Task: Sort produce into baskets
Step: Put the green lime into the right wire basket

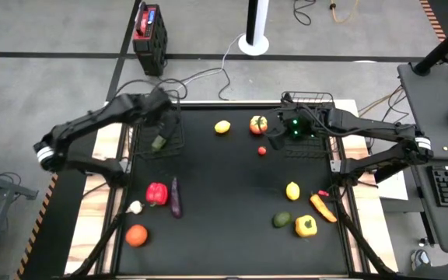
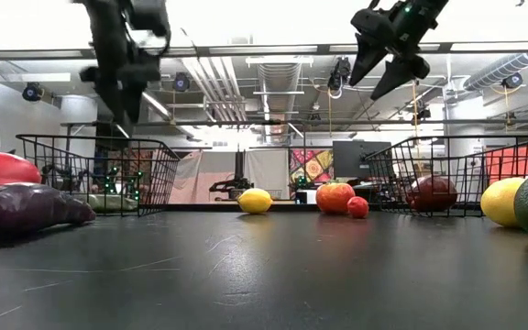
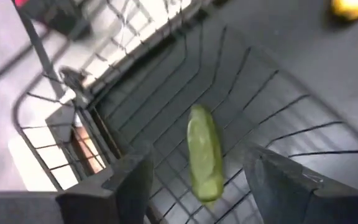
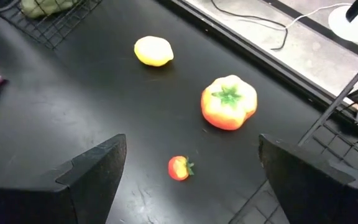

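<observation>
The left gripper (image 3: 191, 186) hangs over the left basket (image 1: 171, 144) with fingers parted and empty, the green cucumber (image 3: 204, 152) lying below between them on the basket's floor. The right gripper (image 4: 188, 180), wide open and empty, hovers by the right basket (image 1: 309, 99); the small red tomato (image 4: 179, 168) sits on the tabletop (image 1: 224, 202) nearly beneath it, the likelier next pick for that arm.

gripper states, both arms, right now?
Left gripper: open over the left basket, cucumber below it, not held.
Right gripper: open, holding nothing.

I see an orange-red ribbed plastic tomato (image 4: 229, 102); yellow toy lemon (image 4: 153, 51) well apart; small red cherry tomato (image 4: 179, 168) near it.
</observation>
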